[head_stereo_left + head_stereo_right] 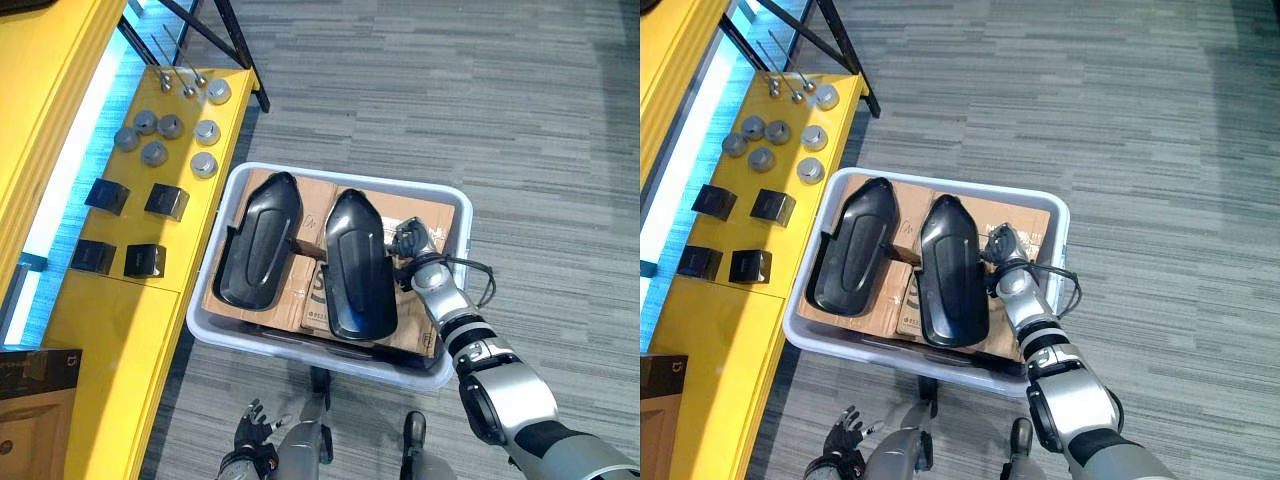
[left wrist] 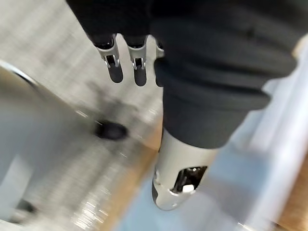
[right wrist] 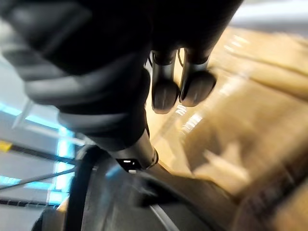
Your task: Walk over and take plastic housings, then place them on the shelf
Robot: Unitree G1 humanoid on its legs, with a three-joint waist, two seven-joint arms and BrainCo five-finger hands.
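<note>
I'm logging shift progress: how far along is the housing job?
Done: the walk-over; the robot stands at the grey bin. In hand: the right hand reaches into the bin beside the right housing, closing, gripping nothing yet. Left: the left housing and right housing both lie in the bin, none on the yellow shelf. The left hand hangs low, open.

bin (image 1: 350, 177): cardboard (image 1: 420, 206), black housings (image 1: 258, 245) | yellow shelf (image 1: 120, 330): grey caps (image 1: 155, 153), black blocks (image 1: 166, 200)
</note>
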